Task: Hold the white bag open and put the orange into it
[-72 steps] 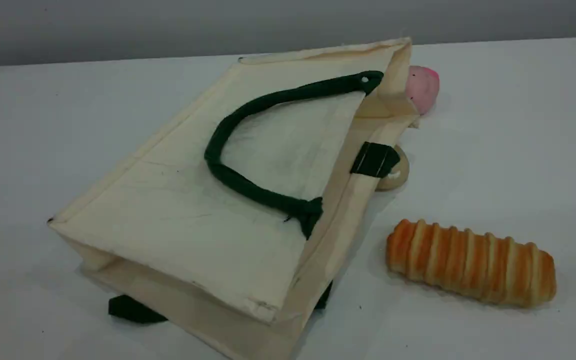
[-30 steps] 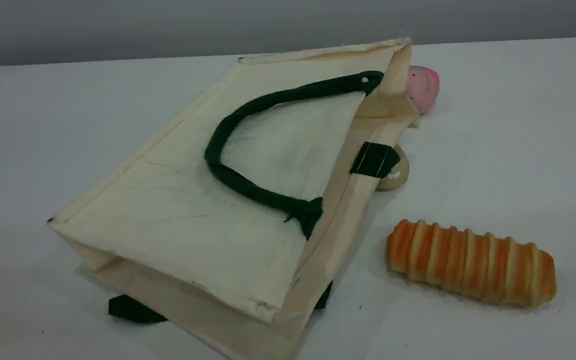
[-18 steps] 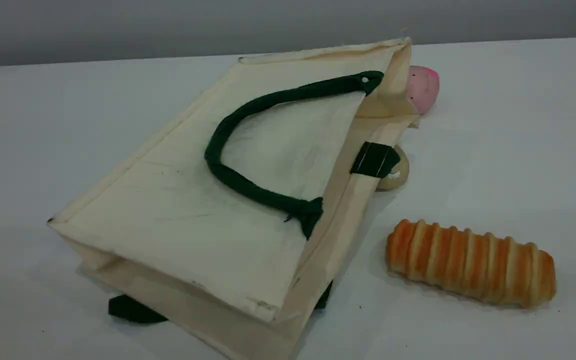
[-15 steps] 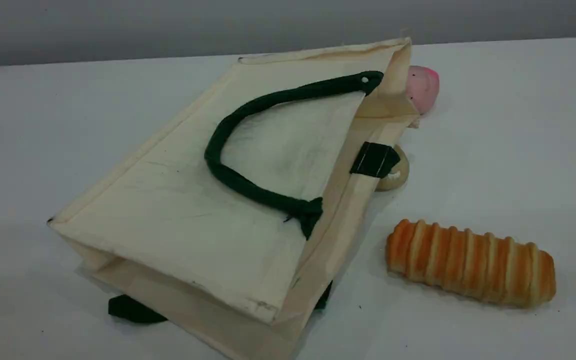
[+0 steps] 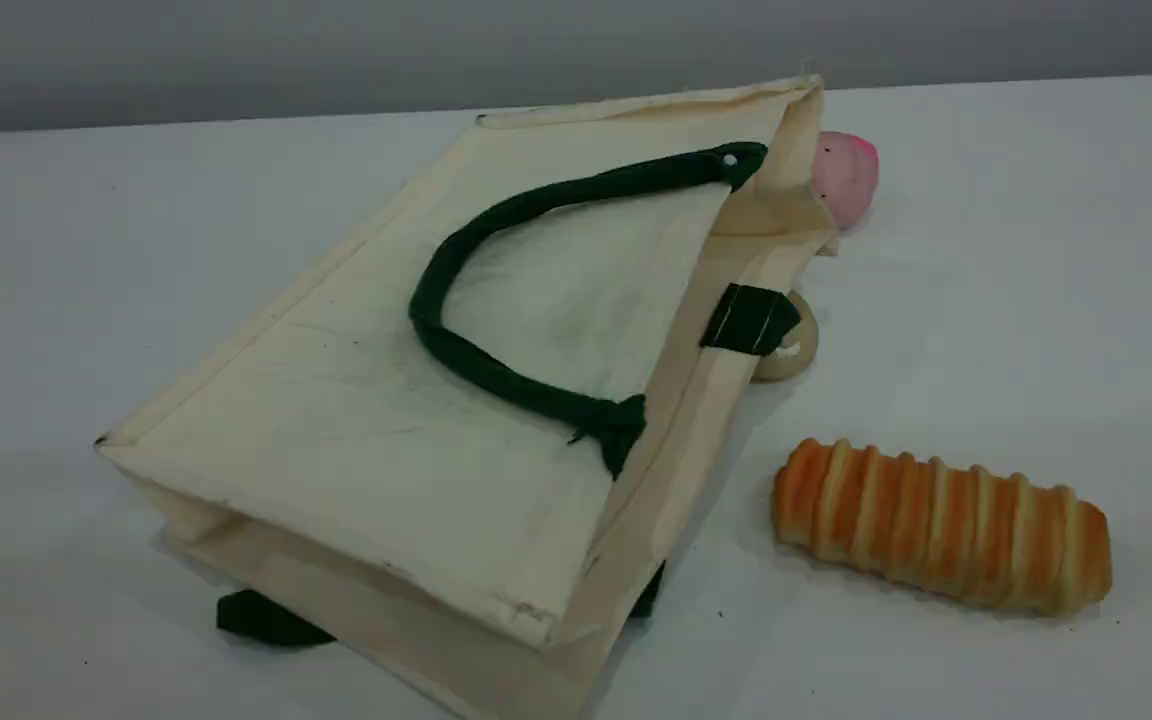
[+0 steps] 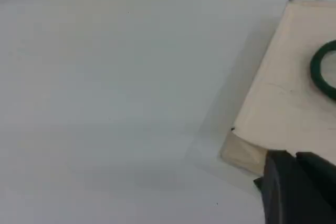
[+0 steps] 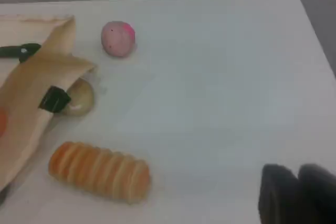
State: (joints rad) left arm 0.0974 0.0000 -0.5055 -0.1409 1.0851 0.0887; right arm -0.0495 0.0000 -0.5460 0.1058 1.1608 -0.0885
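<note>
The white bag [image 5: 386, 430] lies flat on its side across the table's middle, its dark green handle [image 5: 496, 378] resting on the upper face and its mouth toward the right. The orange is hidden in the scene view. A tiny bright-orange patch [image 7: 2, 121] shows at the left edge of the right wrist view, by the bag [image 7: 31, 87]; too little shows to tell what it is. My left gripper [image 6: 295, 157] hovers near the bag's [image 6: 294, 103] left corner, fingertips close together and empty. My right gripper [image 7: 297, 170] hangs over bare table right of the food, fingertips likewise together.
A striped bread loaf [image 5: 941, 525] lies right of the bag. A beige ball [image 5: 796, 350] sits against the bag's rim by a green strap tab [image 5: 748, 320], and a pink ball [image 5: 846, 175] lies at the bag's far corner. Neither arm shows in the scene view.
</note>
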